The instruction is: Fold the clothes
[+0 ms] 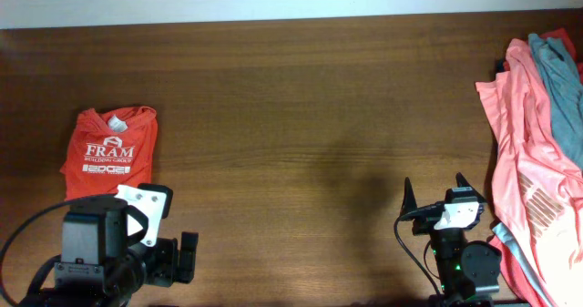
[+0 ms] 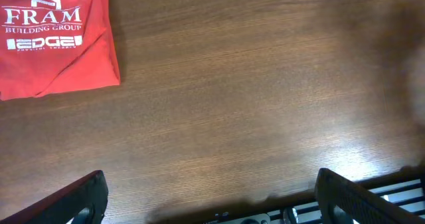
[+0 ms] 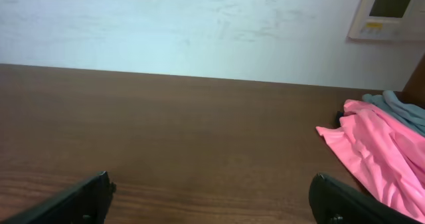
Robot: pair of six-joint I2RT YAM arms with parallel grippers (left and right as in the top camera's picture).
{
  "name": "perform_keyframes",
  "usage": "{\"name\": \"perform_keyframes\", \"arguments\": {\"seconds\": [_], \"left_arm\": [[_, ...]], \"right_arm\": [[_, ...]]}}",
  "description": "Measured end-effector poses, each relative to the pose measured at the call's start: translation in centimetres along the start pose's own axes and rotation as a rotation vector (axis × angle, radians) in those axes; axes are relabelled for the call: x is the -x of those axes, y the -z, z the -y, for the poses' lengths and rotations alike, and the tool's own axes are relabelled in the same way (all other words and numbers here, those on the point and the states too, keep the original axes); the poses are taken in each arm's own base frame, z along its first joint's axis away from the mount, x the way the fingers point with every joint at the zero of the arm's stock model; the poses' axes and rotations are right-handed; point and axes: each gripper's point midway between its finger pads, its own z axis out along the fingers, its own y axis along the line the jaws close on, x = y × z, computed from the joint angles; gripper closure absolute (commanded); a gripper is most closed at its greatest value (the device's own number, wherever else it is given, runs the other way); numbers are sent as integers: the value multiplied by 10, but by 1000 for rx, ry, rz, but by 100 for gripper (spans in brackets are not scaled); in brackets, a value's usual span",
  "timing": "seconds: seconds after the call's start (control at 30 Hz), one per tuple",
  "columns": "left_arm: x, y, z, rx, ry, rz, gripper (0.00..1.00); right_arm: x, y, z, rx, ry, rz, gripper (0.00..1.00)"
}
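**Item 1.** Orange-red short-sleeved T-shirt (image 1: pixel 107 152) of soft fabric, white "FRAM BUILDING GROUP" chest print. It lies folded into a compact rectangle, print up and collar toward the wall, flat on the dark brown wooden bench (image 1: pixel 291 107). It serves as the reference point for every entry below.

**Item 2.** Heap of salmon-pink shirts (image 1: pixel 533 161), loose and unfolded. It sits on the far side of the bench from the T-shirt, well apart from it, running along that edge.

**Item 3.** Grey garment (image 1: pixel 557 75), crumpled. It touches the pink heap on the side farthest from the T-shirt, partly tucked among the pink fabric.

**Item 4.** Left end effector (image 2: pixel 211 177), 2 black fingers spread fully wide, nothing between them. It hovers over bare wood just beside the T-shirt's lower corner.

**Item 5.** Right end effector (image 1: pixel 435 190), 2 fingers spread fully wide, holding nothing. It is well apart from the T-shirt, near the pink heap and clear of it.

**Item 6.** White wall (image 3: pixel 199 24) beyond the bench, carrying a beige panel with a small screen (image 3: pixel 388 11).
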Motion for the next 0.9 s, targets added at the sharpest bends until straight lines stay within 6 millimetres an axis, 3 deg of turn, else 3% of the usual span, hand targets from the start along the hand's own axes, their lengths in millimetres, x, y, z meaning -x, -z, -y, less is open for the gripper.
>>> {"name": "perform_keyframes", "arguments": {"seconds": [0.7, 0.9], "left_arm": [[0, 1, 0, 1, 0, 5, 1], [4, 12, -2, 21, -6, 108, 1]], "right_arm": [[0, 0, 0, 0, 0, 0, 1], [0, 0, 0, 0, 0, 0, 1]]}}
